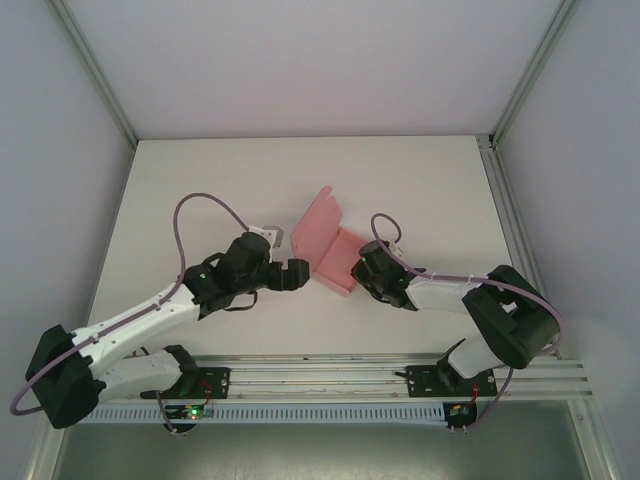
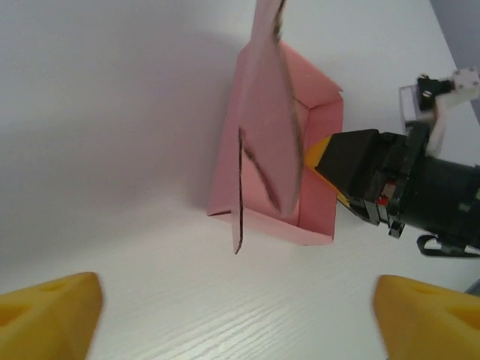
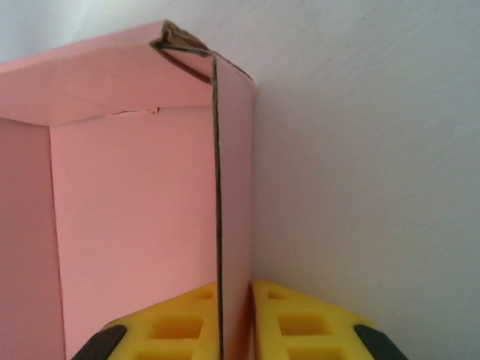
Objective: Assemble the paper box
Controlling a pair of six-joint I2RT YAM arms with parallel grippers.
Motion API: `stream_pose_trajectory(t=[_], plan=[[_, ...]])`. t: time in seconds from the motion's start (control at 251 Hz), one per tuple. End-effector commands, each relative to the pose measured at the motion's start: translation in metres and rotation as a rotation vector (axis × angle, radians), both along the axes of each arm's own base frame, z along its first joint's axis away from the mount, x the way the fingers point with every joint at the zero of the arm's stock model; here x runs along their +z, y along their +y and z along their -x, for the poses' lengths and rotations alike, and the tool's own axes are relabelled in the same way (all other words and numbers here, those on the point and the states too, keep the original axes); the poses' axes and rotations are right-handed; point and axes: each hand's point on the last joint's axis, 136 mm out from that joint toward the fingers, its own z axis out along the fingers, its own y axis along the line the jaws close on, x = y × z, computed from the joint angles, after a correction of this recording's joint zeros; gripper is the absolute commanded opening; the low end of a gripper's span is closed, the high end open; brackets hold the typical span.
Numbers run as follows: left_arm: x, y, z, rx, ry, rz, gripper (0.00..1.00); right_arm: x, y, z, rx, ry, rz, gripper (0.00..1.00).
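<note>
The pink paper box (image 1: 337, 258) lies open on the white table, its lid flap (image 1: 318, 222) standing up at the far left side. My right gripper (image 1: 362, 265) is shut on the box's right wall; in the right wrist view its yellow pads (image 3: 187, 322) pinch the thin card edge of the paper box (image 3: 135, 225). My left gripper (image 1: 295, 272) hangs just left of the box, apart from it. In the left wrist view its yellow fingertips (image 2: 52, 311) stand wide apart with bare table between them, and the paper box (image 2: 270, 223) lies ahead with the right gripper (image 2: 324, 161) on its wall.
The white table (image 1: 200, 190) stretches bare to the left and behind the box. Grey enclosure walls and aluminium frame posts (image 1: 505, 130) border it. A rail (image 1: 400, 372) carrying both arm bases runs along the near edge.
</note>
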Motion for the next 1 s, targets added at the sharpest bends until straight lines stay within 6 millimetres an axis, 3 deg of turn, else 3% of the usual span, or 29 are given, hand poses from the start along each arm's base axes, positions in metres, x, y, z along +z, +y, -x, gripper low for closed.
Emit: stream_pose_trajectory(t=[0.0, 0.108, 0.172, 0.239, 0.315, 0.407, 0.471, 0.583, 0.682, 0.782, 0.87, 0.938, 0.998], plan=[[0.014, -0.007, -0.023, 0.049, -0.063, 0.036, 0.73, 0.009, 0.008, -0.008, -0.025, -0.033, -0.023, 0.16], [0.016, -0.017, -0.038, 0.041, -0.1, 0.029, 0.43, 0.007, 0.009, -0.007, -0.026, -0.03, -0.027, 0.16], [0.013, -0.021, -0.044, 0.041, -0.095, 0.008, 0.33, 0.009, 0.009, -0.008, -0.032, -0.039, -0.032, 0.17], [0.007, -0.022, -0.049, 0.051, -0.069, -0.026, 0.14, 0.013, 0.01, -0.009, -0.027, -0.052, -0.035, 0.17], [0.004, -0.02, -0.052, 0.043, -0.073, -0.078, 0.0, 0.018, 0.01, -0.008, -0.004, -0.068, -0.017, 0.19], [0.008, -0.016, -0.058, -0.009, -0.167, -0.15, 0.0, 0.028, 0.003, -0.007, 0.03, -0.103, 0.044, 0.26], [0.011, -0.018, -0.059, -0.125, -0.277, -0.223, 0.0, 0.041, -0.013, -0.007, 0.049, -0.142, 0.151, 0.42], [0.011, -0.017, -0.065, -0.286, -0.418, -0.349, 0.0, 0.091, -0.041, -0.012, 0.17, -0.307, 0.4, 0.69], [0.01, -0.033, -0.05, -0.527, -0.445, -0.318, 0.0, 0.131, -0.044, -0.011, 0.42, -0.437, 0.511, 0.93], [0.017, -0.047, -0.026, -0.762, -0.475, -0.263, 0.0, 0.16, -0.045, -0.008, 0.608, -0.55, 0.503, 0.98], [0.032, -0.05, -0.019, -0.855, -0.499, -0.223, 0.0, 0.187, -0.05, -0.01, 0.688, -0.654, 0.465, 0.98], [0.044, -0.052, 0.004, -1.013, -0.505, -0.151, 0.0, 0.206, -0.041, 0.003, 0.855, -0.756, 0.405, 0.98], [0.054, -0.054, 0.01, -1.056, -0.519, -0.125, 0.0, 0.216, -0.038, 0.014, 0.967, -0.792, 0.403, 0.96]])
